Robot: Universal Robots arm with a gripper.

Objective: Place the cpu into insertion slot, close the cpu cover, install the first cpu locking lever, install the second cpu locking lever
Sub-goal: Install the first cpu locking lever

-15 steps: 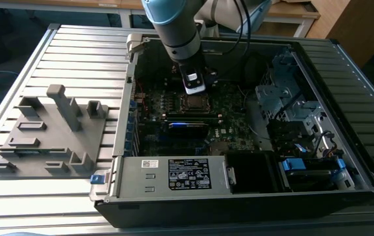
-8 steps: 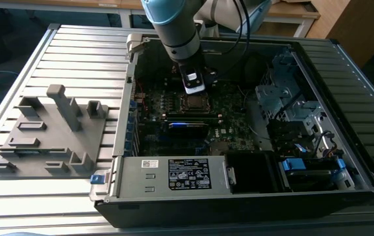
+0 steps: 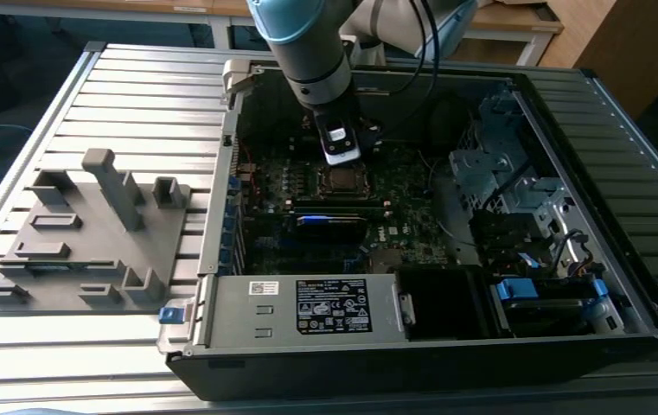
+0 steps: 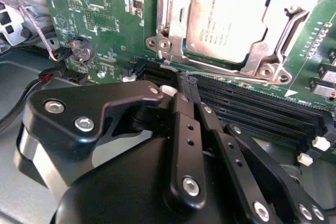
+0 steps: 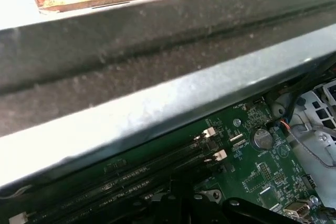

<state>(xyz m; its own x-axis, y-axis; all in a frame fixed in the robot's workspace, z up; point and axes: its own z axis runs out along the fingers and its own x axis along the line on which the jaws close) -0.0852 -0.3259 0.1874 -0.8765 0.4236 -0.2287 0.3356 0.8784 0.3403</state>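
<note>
The cpu (image 4: pixel 228 19) lies flat in its socket on the green board (image 4: pixel 105 19), and the cpu cover (image 4: pixel 181 24) is down around it, its silver frame on the chip's edges. Just beside the socket are the black memory slots (image 4: pixel 262 108). My fingers (image 4: pixel 185 85) hang above these slots, pressed together and holding nothing. The open computer case (image 3: pixel 605 199) sits on the counter (image 3: pixel 132 86).

Open air above cpu (image 4: pixel 229 22); memory slots (image 4: pixel 252 106) adjacent.
</note>
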